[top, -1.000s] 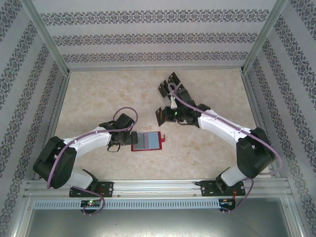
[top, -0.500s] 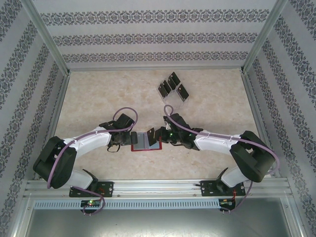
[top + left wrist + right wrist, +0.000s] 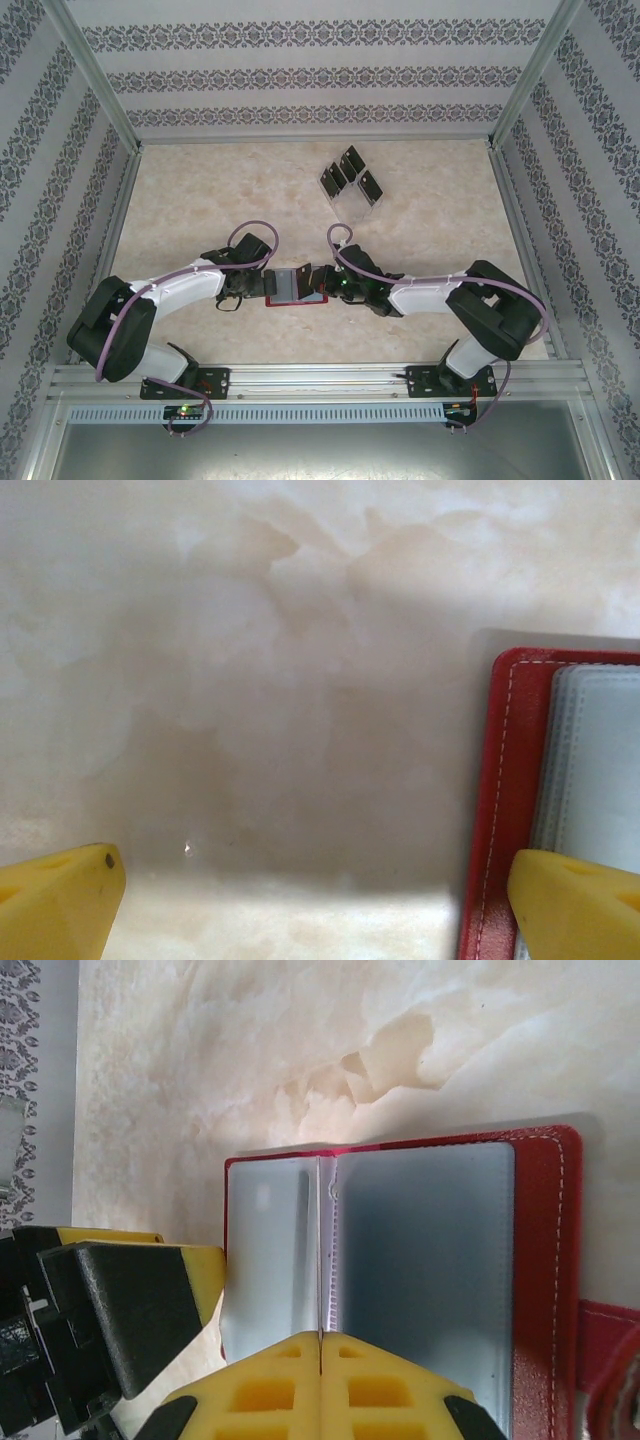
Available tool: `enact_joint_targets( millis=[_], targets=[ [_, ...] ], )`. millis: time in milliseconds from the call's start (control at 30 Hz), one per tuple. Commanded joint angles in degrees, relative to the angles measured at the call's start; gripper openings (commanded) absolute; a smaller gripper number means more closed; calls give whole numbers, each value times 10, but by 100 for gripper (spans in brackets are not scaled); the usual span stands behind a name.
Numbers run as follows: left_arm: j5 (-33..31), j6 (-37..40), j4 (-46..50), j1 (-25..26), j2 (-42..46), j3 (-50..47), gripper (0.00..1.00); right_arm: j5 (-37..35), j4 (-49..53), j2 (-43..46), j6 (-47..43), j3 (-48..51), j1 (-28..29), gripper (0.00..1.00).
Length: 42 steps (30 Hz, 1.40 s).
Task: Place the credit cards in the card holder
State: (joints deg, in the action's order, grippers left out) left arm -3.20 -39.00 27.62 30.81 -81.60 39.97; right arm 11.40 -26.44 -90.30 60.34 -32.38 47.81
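Right gripper held one credit card over the open card holder.
I saw the red card holder lying open on the marble-pattern table, near the arm bases and about in the middle, with its grey sleeves facing up. The right gripper's fingers were pressed together on the black card, which in the wrist view appeared only as a thin edge above the grey sleeves. The left gripper stood wide open and held nothing; one yellow fingertip was over the left border of the holder, the other over bare table. The other cards stood in a clear rack at the far side, well apart.
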Motion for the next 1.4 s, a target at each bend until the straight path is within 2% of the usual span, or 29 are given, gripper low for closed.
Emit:
enact_joint_targets(
  millis=[0,833,1367],
  targets=[
    [-8,5,10,8,0,-9,99,-19,-37,-8,11,5,10,0],
    [-9,4,16,8,10,-11,99,-10,-97,-71,43,6,20,0],
    [-11,10,25,9,13,-4,99,-30,-91,-89,15,25,18,0]
  ],
)
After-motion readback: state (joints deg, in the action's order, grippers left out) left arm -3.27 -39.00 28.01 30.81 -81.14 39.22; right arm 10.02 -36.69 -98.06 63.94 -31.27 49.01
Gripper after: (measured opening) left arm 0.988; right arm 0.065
